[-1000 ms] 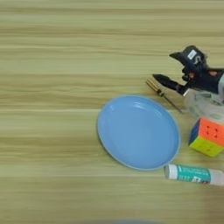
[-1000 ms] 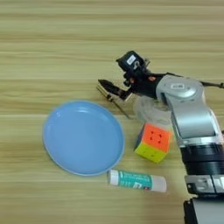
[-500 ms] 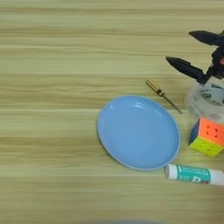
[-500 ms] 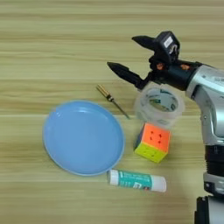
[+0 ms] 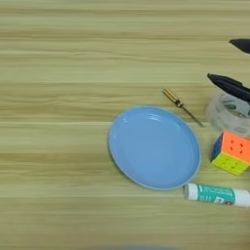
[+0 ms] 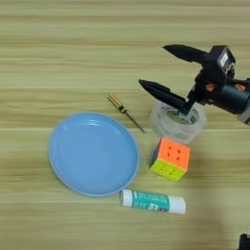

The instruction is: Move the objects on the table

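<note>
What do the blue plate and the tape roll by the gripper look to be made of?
Blue plate: probably glossy plastic or glazed ceramic; soft highlights on an even colour, either is possible. Tape roll: clear plastic film, since the wood grain shows through its wall. The open right gripper hangs above it.

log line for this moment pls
right gripper: open, empty, above tape roll | screwdriver: on table beside plate | cube, glue stick: untouched

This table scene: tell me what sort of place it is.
Probably a robot test bench or lab tabletop rather than a home. A wood-grain table carries unrelated small props: a blue plate, a puzzle cube, a glue stick, with a robot gripper hovering open above.
</note>
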Action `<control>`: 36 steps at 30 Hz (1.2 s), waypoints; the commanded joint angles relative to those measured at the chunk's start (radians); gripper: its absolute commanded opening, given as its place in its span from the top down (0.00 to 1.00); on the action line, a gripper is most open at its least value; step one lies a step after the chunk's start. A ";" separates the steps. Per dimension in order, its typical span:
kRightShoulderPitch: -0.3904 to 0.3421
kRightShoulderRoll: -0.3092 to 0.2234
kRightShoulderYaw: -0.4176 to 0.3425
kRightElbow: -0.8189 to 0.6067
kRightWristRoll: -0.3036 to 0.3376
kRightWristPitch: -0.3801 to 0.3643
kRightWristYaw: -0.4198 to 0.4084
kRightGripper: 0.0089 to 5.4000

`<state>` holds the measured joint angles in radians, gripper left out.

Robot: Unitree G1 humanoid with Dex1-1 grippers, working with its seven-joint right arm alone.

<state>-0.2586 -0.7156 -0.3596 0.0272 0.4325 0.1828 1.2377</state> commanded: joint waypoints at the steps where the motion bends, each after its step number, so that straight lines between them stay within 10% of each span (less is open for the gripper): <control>1: 0.007 -0.083 -0.035 0.009 0.039 -0.042 0.065 0.01; 36: 0.182 -0.136 0.058 0.303 -0.113 -0.293 0.220 0.01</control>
<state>-0.0408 -0.7892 -0.2865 0.3353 0.3276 -0.0803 1.4941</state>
